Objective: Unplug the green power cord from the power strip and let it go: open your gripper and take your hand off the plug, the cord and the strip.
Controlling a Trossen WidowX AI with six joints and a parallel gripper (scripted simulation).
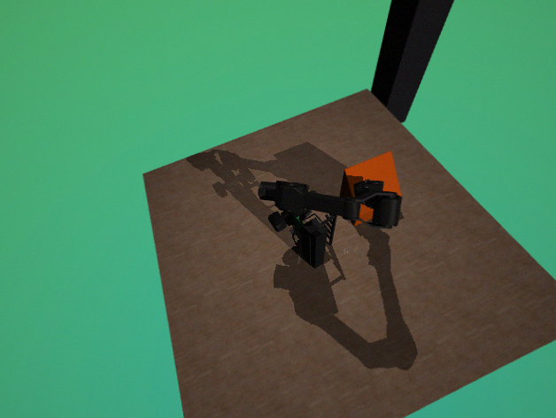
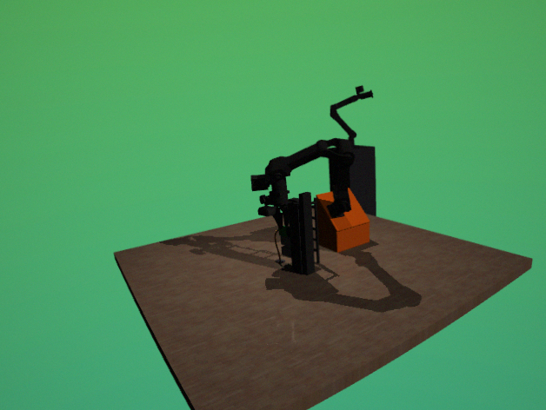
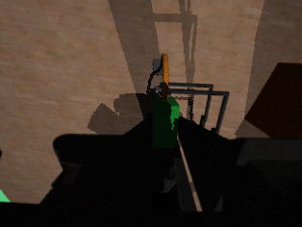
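Beside the upright power strip (image 2: 304, 233), end effector (image 3: 165, 144) clamped on green plug (image 3: 165, 122).

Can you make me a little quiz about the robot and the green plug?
1. True or false: the gripper is shut on the green plug.
2. What colour is the block under the arm's base? A) blue B) orange C) white
3. Fill in: the power strip stands ____ on the table.

Key: 1 true; 2 B; 3 upright.
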